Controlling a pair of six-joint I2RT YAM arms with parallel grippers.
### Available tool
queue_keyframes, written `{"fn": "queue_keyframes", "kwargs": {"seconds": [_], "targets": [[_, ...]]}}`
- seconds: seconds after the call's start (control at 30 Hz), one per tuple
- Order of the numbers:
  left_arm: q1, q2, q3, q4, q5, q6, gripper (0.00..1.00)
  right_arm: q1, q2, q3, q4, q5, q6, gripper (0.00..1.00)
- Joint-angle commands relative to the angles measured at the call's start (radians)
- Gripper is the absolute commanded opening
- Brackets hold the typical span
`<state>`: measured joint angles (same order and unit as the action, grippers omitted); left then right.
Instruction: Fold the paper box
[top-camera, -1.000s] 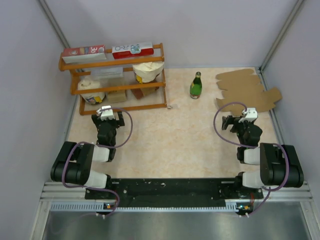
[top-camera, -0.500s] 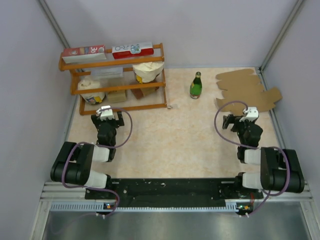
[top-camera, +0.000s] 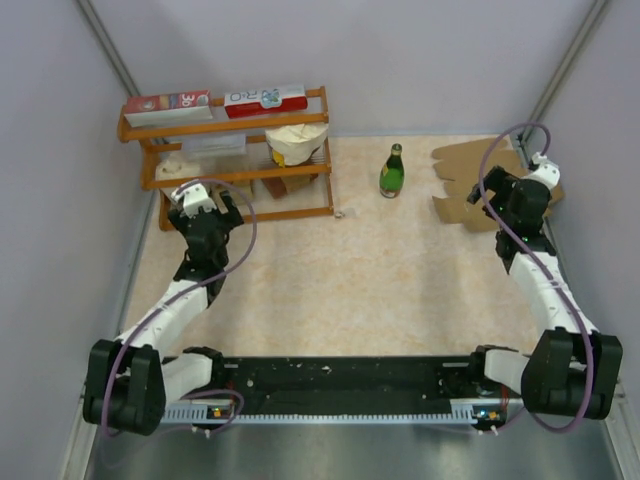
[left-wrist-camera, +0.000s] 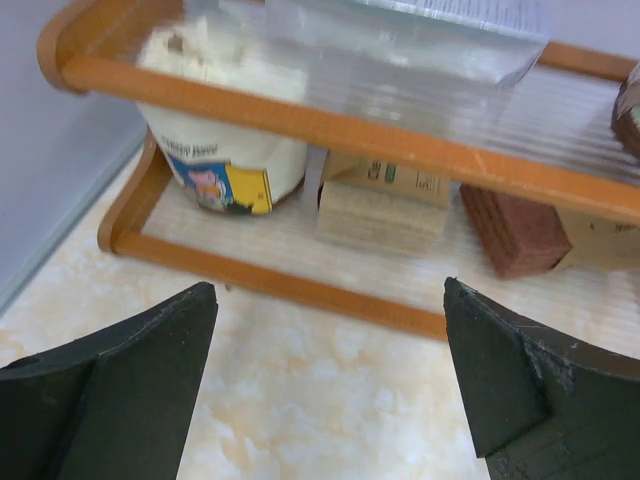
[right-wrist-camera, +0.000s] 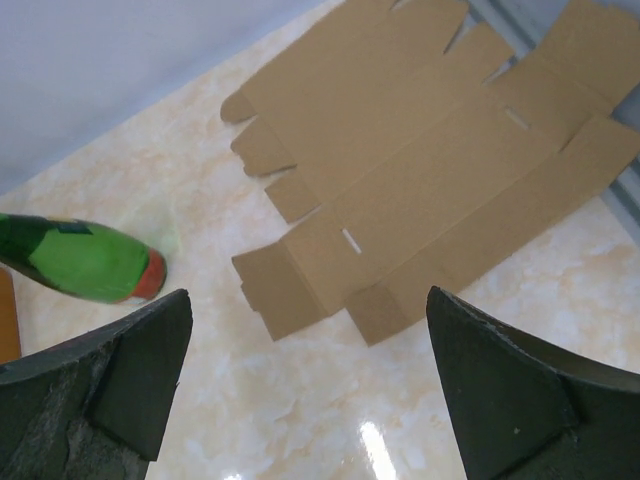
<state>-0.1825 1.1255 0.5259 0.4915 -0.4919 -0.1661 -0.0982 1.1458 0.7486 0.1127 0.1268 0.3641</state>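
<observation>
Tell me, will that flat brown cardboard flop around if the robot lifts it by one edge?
Probably a bit. The paper box is a thin flat sheet with many cut flaps and creases, so it would likely bend at those lines and droop. It looks light, so a push would likely slide it over the glossy table.

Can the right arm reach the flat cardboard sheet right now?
Probably yes: the right claw is open well above the table, pointing toward the paper box, with nothing between them, and the green bottle is off to the side.
</observation>
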Motion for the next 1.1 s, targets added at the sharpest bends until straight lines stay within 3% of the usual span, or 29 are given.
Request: {"fn": "queue_keyframes", "kwargs": {"seconds": [0.0,0.17,0.3,0.7,1.07], "targets": [[-0.003,-0.053,0.020,-0.296,0.012,-0.139,0.99,-0.020,0.045,0.084,-0.261,-0.054,0.140,0.99],[-0.003,-0.118,0.014,-0.382,0.113,-0.193,0.99,-0.199,0.087,0.051,-0.263,-0.292,0.375,0.99],[-0.003,-0.164,-0.023,-0.370,0.183,-0.205,0.99,-0.310,0.172,0.037,-0.262,-0.418,0.453,0.97],[-0.003,-0.181,-0.079,-0.329,0.266,-0.210,0.99,-0.317,0.357,0.049,-0.217,-0.431,0.476,0.89],[-0.003,-0.176,-0.081,-0.315,0.296,-0.211,0.99,-0.317,0.489,0.012,-0.067,-0.447,0.555,0.74]]}}
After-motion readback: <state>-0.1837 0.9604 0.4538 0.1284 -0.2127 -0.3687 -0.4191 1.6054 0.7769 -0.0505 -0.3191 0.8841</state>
